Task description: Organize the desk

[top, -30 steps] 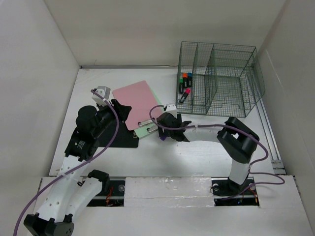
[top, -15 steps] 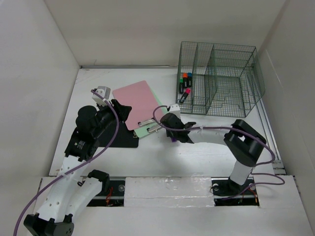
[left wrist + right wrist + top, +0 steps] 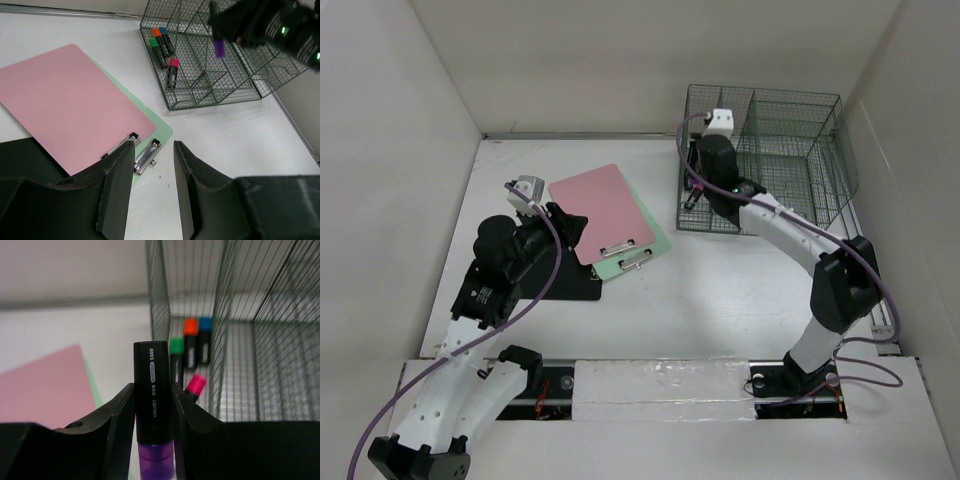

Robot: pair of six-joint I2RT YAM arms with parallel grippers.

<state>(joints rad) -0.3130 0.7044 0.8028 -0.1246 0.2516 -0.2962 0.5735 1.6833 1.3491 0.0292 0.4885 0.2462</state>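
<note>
From above, I see the right gripper [image 3: 708, 170] poised over the left end of the green mesh rack [image 3: 795, 150], well above the desk [image 3: 740, 300]. The left gripper [image 3: 568, 226] is held high beside the pink clipboard [image 3: 603, 210]. On my left wrist view, the fingers [image 3: 116, 190] stand parted and empty, with bare desk in the gap. On my right wrist view, the fingers clamp a purple-capped marker [image 3: 152, 405], with the rack beyond them.
</note>
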